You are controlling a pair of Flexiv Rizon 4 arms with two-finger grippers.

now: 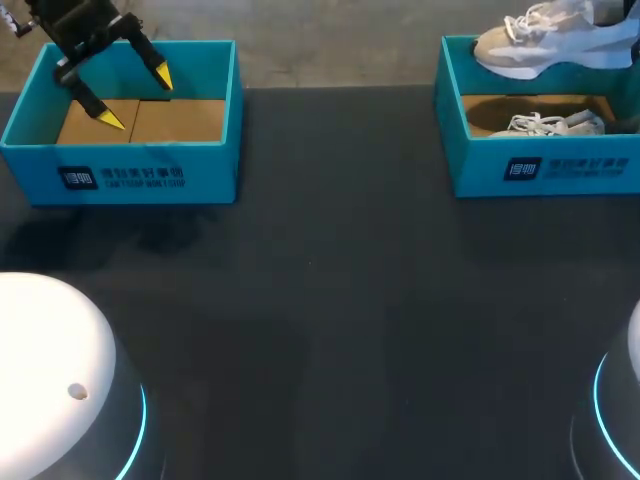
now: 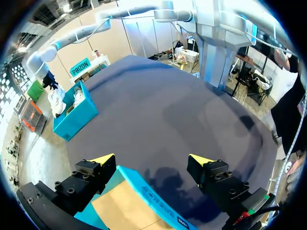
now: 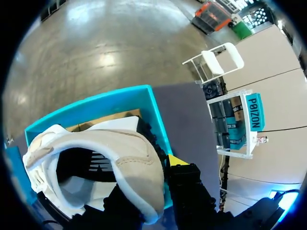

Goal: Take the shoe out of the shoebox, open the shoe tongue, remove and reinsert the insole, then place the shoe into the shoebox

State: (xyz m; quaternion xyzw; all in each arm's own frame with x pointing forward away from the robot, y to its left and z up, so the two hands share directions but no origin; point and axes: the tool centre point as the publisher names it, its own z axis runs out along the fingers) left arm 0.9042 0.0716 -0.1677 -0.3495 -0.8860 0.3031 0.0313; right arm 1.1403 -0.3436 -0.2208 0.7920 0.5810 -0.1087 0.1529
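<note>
Left gripper (image 1: 135,97): hanging over the left shoebox (image 1: 120,175), fingers spread wide with nothing between them. In my left wrist view the yellow tips straddle that box's near wall (image 2: 148,191). Only its brown cardboard floor shows inside.

Right gripper (image 3: 153,177): holding the white shoe (image 1: 550,42) by the heel collar. In the right wrist view the collar (image 3: 129,158) sits between the black fingers. One yellow tip shows beside it and the other is hidden behind the shoe, so I log it as probably clamped from both sides. The shoe opening faces the wrist camera.

Shoe position: raised over the far rim of the right shoebox (image 1: 540,165), clear of the box floor. The blue wall (image 3: 96,103) lies beneath it in the wrist view.

A second white shoe (image 1: 550,124) lies inside that box, laces up.

Both boxes stand at the far side of the dark table (image 1: 330,300), well apart.
</note>
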